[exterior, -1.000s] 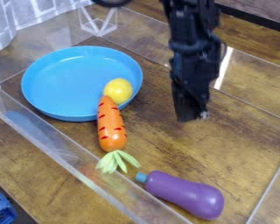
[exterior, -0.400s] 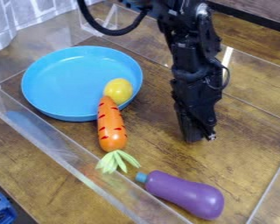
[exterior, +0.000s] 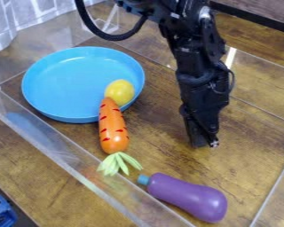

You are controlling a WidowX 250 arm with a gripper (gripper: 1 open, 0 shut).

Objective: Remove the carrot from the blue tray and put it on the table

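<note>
1. Orange carrot (exterior: 111, 126) leans on the blue tray's near-right rim, tip inside the tray, leafy top toward the table's near edge.
2. Judged from this: removal not done, carrot's tip still in the tray; it still has to be taken off the tray and put on the table.
3. Gripper (exterior: 209, 138) points down at bare table right of the carrot, apart from it, holding nothing; jaw gap too dark to read, cannot tell.
4. Carrot look: tapered, short red dash marks, light green top; lemon (exterior: 120, 90) touches its thick end.

Glossy dark wood surface inside clear plastic walls (exterior: 43, 142), soft glare.
</note>
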